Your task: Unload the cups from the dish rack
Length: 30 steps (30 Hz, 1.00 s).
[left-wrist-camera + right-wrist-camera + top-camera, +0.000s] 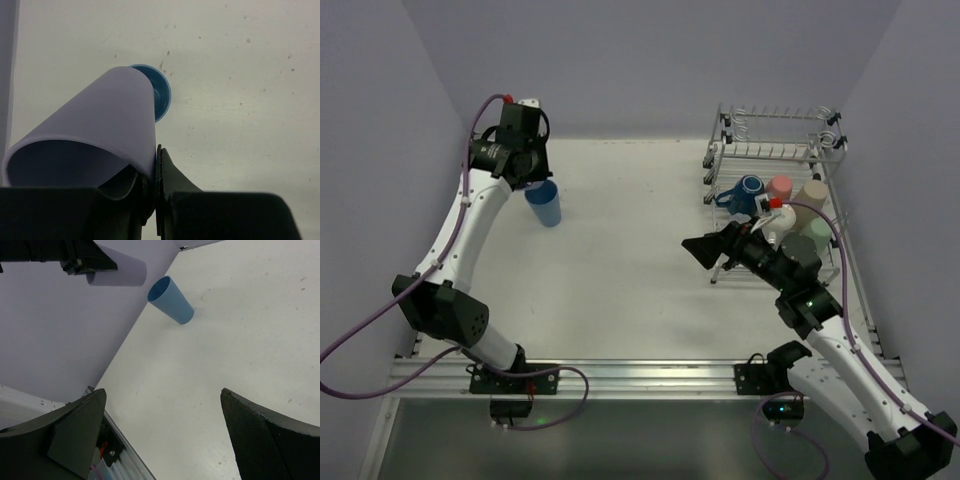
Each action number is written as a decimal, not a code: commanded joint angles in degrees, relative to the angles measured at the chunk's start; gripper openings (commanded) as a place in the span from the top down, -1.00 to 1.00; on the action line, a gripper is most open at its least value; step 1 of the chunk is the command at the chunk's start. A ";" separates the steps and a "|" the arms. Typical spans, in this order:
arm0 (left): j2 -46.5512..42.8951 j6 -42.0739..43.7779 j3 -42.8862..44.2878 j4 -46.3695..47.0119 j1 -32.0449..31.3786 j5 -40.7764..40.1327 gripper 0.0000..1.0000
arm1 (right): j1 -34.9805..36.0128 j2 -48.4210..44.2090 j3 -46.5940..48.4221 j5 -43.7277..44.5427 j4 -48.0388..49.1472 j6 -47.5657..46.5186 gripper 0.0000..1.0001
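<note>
Near edge: both arm bases bolted to a metal rail (640, 372) along the table (620, 290).

R side, mid-depth: R gripper (703, 258) points left, hanging high over the table, jaws spread wide w/ nothing btw them. The right wrist view shows only bare tabletop in the gap. It sits just off the near-left corner of the dish rack (775, 150).

The rack is at the far right of the table. On its lower tier, near to far: green cup (805, 250) at the near end, partly hidden by the R arm; then dark-blue mug (748, 190), pink cup (781, 187) and beige cup (812, 193) in a row left to right, close together. The upper tier at the far end carries a coiled wire holder (745, 125); no cup seen in it.

Far left: blue tumbler (545, 203) stands upright on the table, mouth up, well apart from the rack.

Just beyond and above it, L gripper (155, 170) is clamped on the lavender tumbler (115, 115) at the rim, one finger inside the mouth and one outside on the wall. The tumbler is tilted, its base toward the blue one. In the left wrist view the base overlaps the blue tumbler's rim; in the right wrist view the two look apart, lavender off the table. Can't tell for sure if they touch.
</note>
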 commanded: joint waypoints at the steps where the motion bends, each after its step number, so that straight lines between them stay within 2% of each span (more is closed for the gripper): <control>1: 1.35 3.89 5.84 -5.13 0.22 1.63 1.00 | 0.23 -0.48 -0.69 -1.52 -0.67 -1.69 -0.98; 11: 4.70 4.77 6.02 -6.10 0.22 2.24 1.00 | 0.23 -0.04 -1.31 -1.18 -0.14 -2.22 -0.98; 30: 9.53 6.18 -1.54 -0.13 0.22 3.65 1.00 | 0.15 2.33 -1.40 -0.82 0.56 -2.04 -0.98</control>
